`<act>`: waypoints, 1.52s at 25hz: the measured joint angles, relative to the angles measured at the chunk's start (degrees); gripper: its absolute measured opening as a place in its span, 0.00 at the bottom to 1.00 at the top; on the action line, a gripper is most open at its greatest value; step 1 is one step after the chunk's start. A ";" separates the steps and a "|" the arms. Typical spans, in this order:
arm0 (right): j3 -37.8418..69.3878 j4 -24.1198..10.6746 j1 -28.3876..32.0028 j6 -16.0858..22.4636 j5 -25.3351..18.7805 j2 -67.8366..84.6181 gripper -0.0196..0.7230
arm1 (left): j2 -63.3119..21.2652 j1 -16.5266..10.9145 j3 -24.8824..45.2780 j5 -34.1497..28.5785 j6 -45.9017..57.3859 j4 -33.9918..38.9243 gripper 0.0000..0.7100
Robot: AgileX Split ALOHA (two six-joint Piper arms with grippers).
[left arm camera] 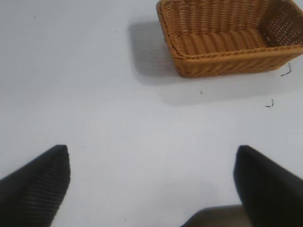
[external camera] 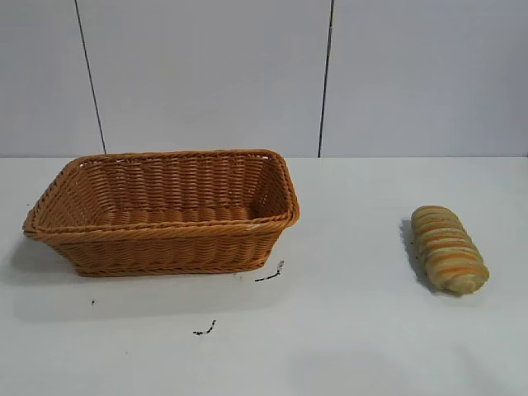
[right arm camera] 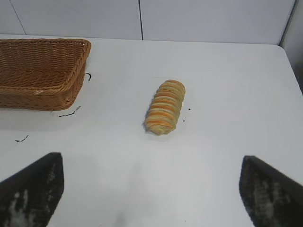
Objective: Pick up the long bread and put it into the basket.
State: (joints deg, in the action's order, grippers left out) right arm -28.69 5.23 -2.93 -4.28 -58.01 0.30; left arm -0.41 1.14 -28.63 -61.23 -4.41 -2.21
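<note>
The long bread (external camera: 449, 249), a tan-yellow loaf with orange-brown ridges, lies on the white table at the right; the right wrist view has the long bread (right arm camera: 164, 107) ahead of the jaws. The basket (external camera: 165, 235), orange-brown wicker, stands empty at the left, and the basket (left arm camera: 227, 66) shows in the left wrist view too. My right gripper (right arm camera: 151, 163) is open, well short of the loaf, nothing between its fingers. My left gripper (left arm camera: 154, 156) is open over bare table, away from the basket. Neither arm shows in the exterior view.
Small black marks (external camera: 271, 275) lie on the table near the basket's front corner, with another mark (external camera: 205, 330) closer to the front edge. A white panelled wall stands behind the table. The table's far right edge (right arm camera: 291, 71) shows in the right wrist view.
</note>
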 joint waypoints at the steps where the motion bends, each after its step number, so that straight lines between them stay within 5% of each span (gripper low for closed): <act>1: 0.00 0.00 0.00 0.00 0.00 0.00 0.95 | 0.00 0.00 0.00 0.00 0.00 0.00 0.97; 16: -1.98 1.13 0.00 0.05 -0.45 -7.68 0.95 | 0.00 0.00 0.00 0.00 0.00 0.00 0.97; 38: -35.71 1.25 0.00 -0.45 0.32 -84.80 0.95 | 0.00 0.00 0.00 0.00 0.00 0.00 0.97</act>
State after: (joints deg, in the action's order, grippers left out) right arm -64.40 6.48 -2.93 -4.73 -57.69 -84.50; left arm -0.41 1.14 -28.63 -61.23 -4.41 -2.21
